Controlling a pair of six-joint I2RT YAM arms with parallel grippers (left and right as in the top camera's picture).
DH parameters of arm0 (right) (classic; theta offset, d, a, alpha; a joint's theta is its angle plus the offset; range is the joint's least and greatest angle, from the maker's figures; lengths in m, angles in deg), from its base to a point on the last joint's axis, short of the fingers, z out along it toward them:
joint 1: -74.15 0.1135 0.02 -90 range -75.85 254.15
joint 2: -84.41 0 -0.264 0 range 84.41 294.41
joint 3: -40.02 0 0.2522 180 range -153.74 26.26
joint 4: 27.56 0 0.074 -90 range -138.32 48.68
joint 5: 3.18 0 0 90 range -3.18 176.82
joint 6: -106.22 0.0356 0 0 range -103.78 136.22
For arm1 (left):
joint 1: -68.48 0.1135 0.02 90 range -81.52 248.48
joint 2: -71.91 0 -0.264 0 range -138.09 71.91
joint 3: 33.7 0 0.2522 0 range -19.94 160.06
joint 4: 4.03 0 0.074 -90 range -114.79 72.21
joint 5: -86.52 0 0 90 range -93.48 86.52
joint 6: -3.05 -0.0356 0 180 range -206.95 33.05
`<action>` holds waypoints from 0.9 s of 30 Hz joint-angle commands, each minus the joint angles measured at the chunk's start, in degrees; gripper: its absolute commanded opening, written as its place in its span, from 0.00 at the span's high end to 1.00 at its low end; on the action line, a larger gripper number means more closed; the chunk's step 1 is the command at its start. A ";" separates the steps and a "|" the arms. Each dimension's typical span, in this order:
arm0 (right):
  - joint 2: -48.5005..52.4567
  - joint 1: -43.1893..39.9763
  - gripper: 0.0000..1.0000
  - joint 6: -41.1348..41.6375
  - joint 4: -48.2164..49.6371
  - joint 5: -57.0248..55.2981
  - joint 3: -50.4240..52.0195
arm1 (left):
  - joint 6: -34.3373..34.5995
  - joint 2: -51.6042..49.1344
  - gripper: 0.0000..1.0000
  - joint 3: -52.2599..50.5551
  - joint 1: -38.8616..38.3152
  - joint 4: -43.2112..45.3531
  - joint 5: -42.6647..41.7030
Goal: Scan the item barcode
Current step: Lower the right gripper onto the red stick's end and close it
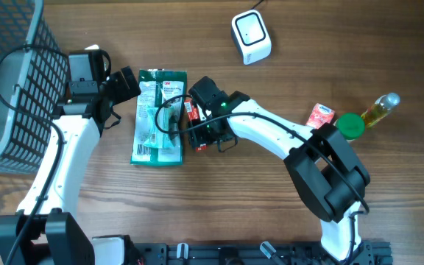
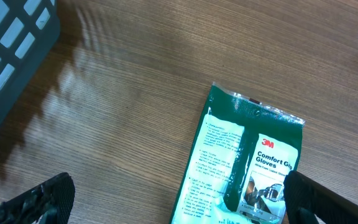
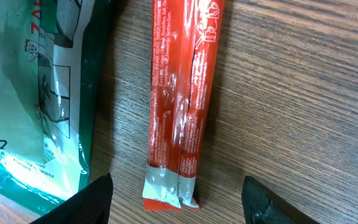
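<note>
Right claw [image 3: 176, 182] hangs low over the middle of the table [image 1: 271, 213], its jaws parted and holding nothing. One finger shows on each side of the red stick packet [image 3: 182, 93], with bare wood between each finger and the wrapper. That packet lies flat, lengthwise from near to far, just beside the right edge of the green gloves pack [image 1: 152, 140], with a thin strip of wood between them. The left claw [image 2: 179, 176] stands wide open and empty above the pack's far left corner.

Toward the right edge, a small pink carton [image 1: 320, 115] sits beside a green round cap [image 1: 350, 125] and a bottle of yellow liquid [image 1: 380, 110]. A dark mesh basket [image 1: 6, 81] fills the far left corner. The white scanner [image 1: 250, 37] sits near the far edge, well apart from the packet.
</note>
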 commanded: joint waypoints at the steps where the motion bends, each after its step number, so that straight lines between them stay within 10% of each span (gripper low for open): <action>1: 0.79 0.17 0.33 0.37 0.11 -0.81 0.59 | -0.50 0.15 0.00 0.44 0.20 0.15 0.55; 27: 0.79 0.17 0.37 0.39 -0.13 -1.81 0.59 | -0.50 0.15 0.00 0.44 0.20 0.15 0.55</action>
